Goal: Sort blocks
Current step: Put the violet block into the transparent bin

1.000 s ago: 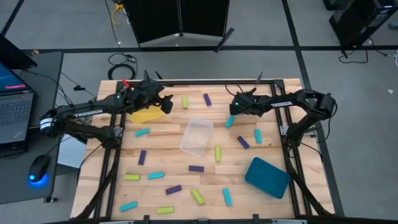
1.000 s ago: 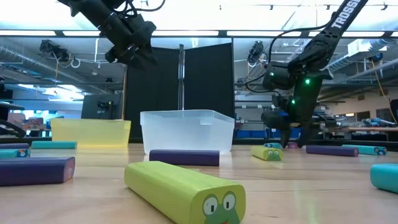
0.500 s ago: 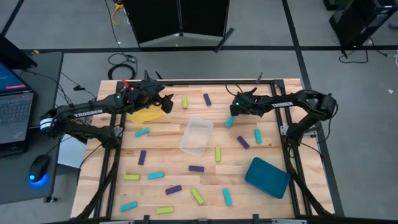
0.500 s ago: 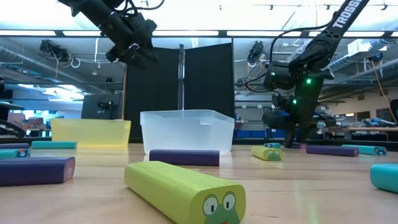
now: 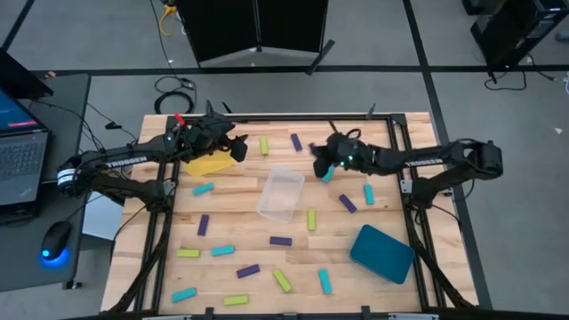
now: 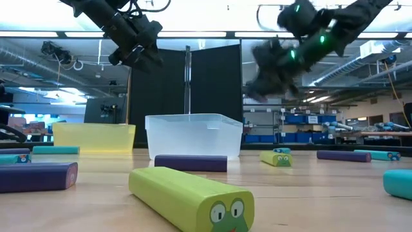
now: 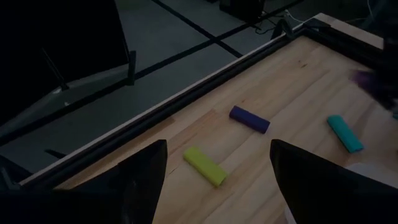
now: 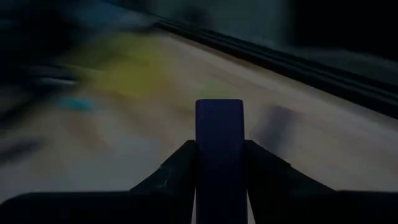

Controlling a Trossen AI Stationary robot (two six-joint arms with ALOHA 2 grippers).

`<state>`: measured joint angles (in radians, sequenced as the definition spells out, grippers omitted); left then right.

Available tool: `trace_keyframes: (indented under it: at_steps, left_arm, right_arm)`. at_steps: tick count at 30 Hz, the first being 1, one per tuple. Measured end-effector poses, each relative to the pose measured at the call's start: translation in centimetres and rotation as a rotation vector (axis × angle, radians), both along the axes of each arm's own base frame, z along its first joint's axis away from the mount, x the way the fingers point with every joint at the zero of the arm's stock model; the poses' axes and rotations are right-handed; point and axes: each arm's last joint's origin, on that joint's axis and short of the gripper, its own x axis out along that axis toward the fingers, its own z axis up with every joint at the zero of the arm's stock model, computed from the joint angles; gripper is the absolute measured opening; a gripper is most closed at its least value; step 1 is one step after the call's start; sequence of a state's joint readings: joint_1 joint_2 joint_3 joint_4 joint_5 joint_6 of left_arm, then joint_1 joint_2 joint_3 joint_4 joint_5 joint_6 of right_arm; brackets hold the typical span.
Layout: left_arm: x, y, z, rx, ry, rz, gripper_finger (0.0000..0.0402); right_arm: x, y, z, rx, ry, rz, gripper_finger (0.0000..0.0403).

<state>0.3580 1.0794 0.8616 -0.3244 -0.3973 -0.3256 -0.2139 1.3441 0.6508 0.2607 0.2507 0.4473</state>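
Purple block (image 8: 219, 143) in right end effector (image 5: 322, 160), aloft.

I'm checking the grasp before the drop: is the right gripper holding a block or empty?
Holding. In the right wrist view a purple block stands clamped between the right gripper's two fingers, above the table.

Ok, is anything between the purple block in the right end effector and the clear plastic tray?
Nothing visible. The right end effector holds the purple rectangular block high above the table, just beside the clear plastic tray and its open top.
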Motion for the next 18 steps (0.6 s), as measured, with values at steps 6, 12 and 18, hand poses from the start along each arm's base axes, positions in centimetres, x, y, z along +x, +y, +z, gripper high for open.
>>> trace_keyframes:
  at_steps: [6,12,18]
  left_arm:
    - [0.1,0.0,0.3,0.01,-0.03,-0.001,0.0291]
    - [0.2,0.1,0.4,0.014,-0.042,-0.001,0.0291]
    - [0.3,0.1,0.2,0.01,-0.029,-0.002,0.0291]
  right_arm:
    - [2.9,3.0,-0.9,-0.029,-0.141,0.137,0.0117]
    - [4.3,3.6,-3.4,-0.008,-0.137,0.162,0.0121]
    - [6.1,4.0,-4.2,0.009,-0.114,0.244,0.0202]
